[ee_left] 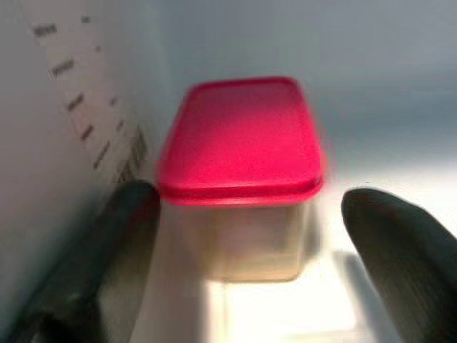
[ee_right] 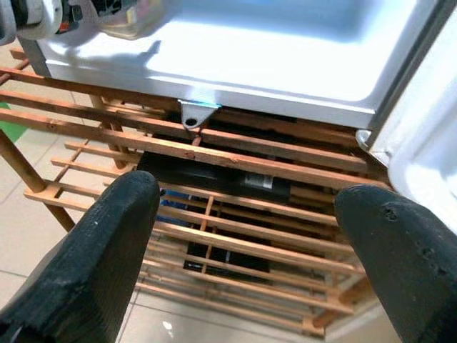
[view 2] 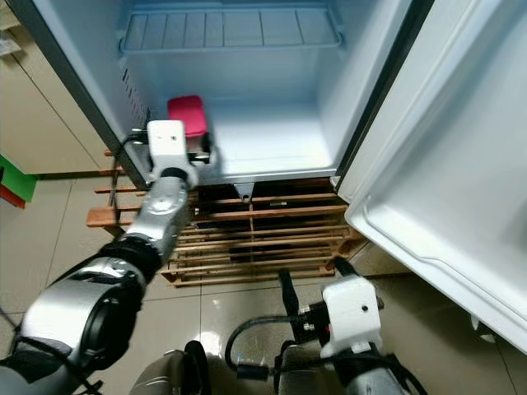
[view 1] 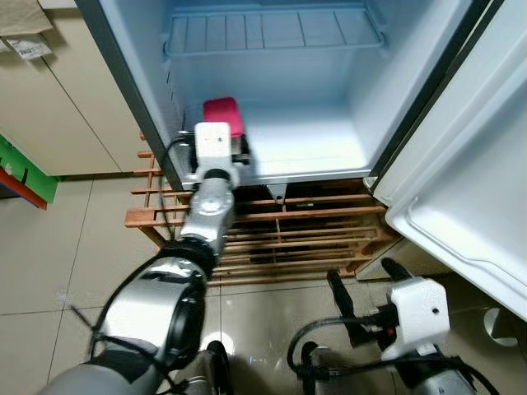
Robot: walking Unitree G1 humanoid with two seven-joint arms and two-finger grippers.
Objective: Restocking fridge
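Observation:
A clear plastic box with a red lid stands on the fridge floor, close to the left wall. My left gripper reaches into the fridge just in front of the box. It is open, with one black finger on each side of the box's near end and a gap to each. My right gripper hangs low over the tiled floor, open and holding nothing. It faces the wooden rack under the fridge.
The fridge door stands open on the right. A wire shelf spans the fridge above the box. The slatted wooden rack carries the fridge. Beige cabinets and a green box are on the left.

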